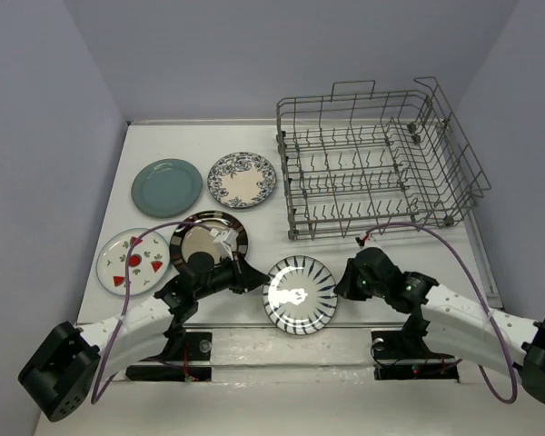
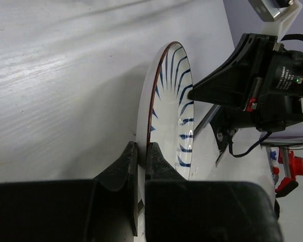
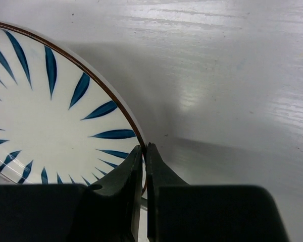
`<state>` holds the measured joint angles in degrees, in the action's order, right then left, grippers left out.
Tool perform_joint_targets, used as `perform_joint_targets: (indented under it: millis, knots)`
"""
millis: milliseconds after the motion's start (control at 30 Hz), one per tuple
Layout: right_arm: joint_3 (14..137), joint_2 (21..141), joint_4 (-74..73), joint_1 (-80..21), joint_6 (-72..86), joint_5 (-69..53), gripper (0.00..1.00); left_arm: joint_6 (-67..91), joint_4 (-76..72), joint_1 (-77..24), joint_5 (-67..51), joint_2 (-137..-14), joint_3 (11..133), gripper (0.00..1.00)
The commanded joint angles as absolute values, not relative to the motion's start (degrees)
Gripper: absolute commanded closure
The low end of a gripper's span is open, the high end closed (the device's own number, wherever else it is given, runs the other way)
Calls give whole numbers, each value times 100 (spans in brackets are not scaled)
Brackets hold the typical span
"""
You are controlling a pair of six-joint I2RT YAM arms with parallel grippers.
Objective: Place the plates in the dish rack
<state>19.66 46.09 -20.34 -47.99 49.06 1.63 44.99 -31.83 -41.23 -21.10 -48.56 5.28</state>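
if one arm pulls harder, the striped plate (image 1: 299, 294) could slip and crack on the worktop (image 1: 263, 227), as the left fingers (image 2: 122, 174) and the right fingers (image 3: 161, 181) each pinch only a thin bit of rim on either side, and it lies face up between them, round, with no long side.
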Motion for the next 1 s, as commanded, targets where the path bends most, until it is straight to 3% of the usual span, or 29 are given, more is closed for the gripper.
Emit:
perform_joint_targets:
  millis: [0,100,233,267,533,800,900,967]
  knots:
    - [1995,5026,-554,-4834,4984,-325,93,4930,-4192,-4245,-2698,-4588,932,95]
    - [1951,5326,-370,-4834,4922,-299,91,4939,-4192,-4245,-2707,-4588,967,95]
    - [1837,5440,-185,-4834,4808,-185,72,4896,-4131,-4245,-2725,-4535,1019,95]
    - [1820,5414,-176,-4834,4721,-150,63,4852,-4105,-4245,-2725,-4526,1028,95]
    - [1609,5265,561,-4729,4096,-316,32,4536,-3631,-4245,-2751,-4360,1300,95]
    - [1143,5475,2317,-4263,3622,-2237,32,4289,-3217,-4245,-2716,-3964,1547,95]
    - [1064,5660,2819,-4263,3604,-2879,41,4245,-3164,-4236,-2716,-3955,1617,95]
    - [1011,5687,3101,-4263,3630,-3198,52,4193,-3138,-4236,-2716,-3955,1687,95]
